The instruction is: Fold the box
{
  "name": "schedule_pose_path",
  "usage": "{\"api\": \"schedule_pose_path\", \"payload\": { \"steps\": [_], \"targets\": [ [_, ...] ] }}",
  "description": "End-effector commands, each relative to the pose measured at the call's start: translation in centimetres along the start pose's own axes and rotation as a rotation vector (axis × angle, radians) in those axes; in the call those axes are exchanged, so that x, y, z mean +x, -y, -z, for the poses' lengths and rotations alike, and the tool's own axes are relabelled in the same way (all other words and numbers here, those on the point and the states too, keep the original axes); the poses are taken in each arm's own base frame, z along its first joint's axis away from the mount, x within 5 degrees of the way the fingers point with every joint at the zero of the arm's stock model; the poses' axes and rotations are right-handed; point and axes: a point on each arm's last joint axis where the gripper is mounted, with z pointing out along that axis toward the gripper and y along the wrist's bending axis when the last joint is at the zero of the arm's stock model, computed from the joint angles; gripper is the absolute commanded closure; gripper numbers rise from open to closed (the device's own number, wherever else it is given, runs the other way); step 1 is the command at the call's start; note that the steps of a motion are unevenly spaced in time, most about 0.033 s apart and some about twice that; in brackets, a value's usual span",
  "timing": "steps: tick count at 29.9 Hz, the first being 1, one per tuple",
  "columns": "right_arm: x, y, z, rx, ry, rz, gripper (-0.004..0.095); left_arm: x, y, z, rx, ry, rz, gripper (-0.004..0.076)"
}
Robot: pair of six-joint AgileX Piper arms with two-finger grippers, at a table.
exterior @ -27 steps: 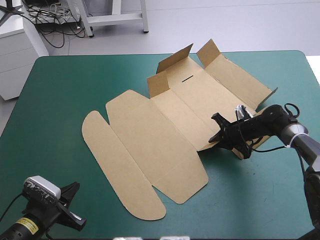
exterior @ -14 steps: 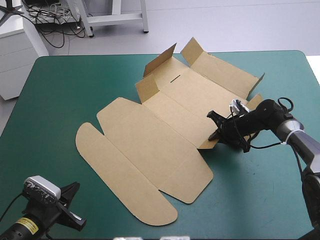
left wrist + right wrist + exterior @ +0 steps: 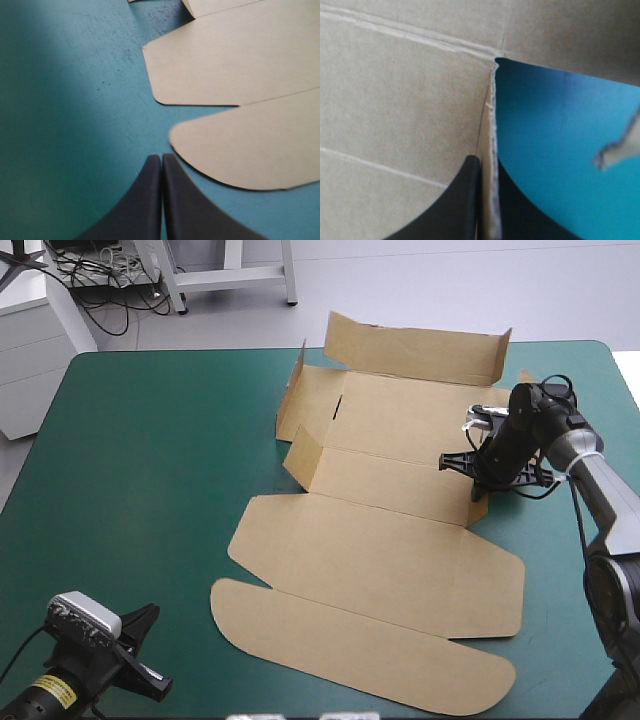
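Observation:
The brown box (image 3: 380, 540) lies spread out from the table's middle to its right, with the rounded lid flap (image 3: 360, 655) flat near the front edge. Its rear wall (image 3: 420, 345) and a left side flap (image 3: 305, 455) stand raised. My right gripper (image 3: 465, 464) is at the box's right side, shut on the edge of a raised side flap. In the right wrist view that board edge (image 3: 492, 150) runs between the right gripper (image 3: 487, 167). My left gripper (image 3: 150, 618) rests at the front left corner, shut and holding nothing. The left gripper (image 3: 161, 158) points at the lid flap (image 3: 250, 145) just ahead.
Bare teal-green cover (image 3: 150, 460) fills the left half of the table. The box's raised rear wall stands at the table's far edge. A narrow strip of cover (image 3: 570, 570) lies between the box and the right edge.
My right gripper has swung toward the far right corner, holding the flap. The whole box has turned with it, so the lid now lies along the front. The left arm has not moved.

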Motion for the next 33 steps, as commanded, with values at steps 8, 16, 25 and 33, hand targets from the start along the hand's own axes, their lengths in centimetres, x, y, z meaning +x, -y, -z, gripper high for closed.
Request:
{"api": "schedule_pose_path", "payload": {
  "steps": [8, 16, 25, 33],
  "targets": [
    [-4.9, -2.2, 2.8, 0.03, 0.149, 0.384, 0.0917, -1.3, 0.0, 0.3, 0.004, 0.086, 0.019, 0.0734],
    [-5.9, -7.4, 0.9, 0.161, 0.18, 0.818, 0.0918, -1.4, 0.0, 0.3, 0.006, 0.086, 0.021, 0.0734],
    [-4.6, -14.6, 0.2, 0.175, 0.341, 1.318, 0.0917, -1.4, 0.0, 0.3, 0.006, 0.086, 0.021, 0.0734],
    [-2.2, -20.2, 0.3, 0.163, 0.476, 1.566, 0.0923, -1.4, 0.0, 0.3, 0.006, 0.086, 0.021, 0.0734]
  ]
}}
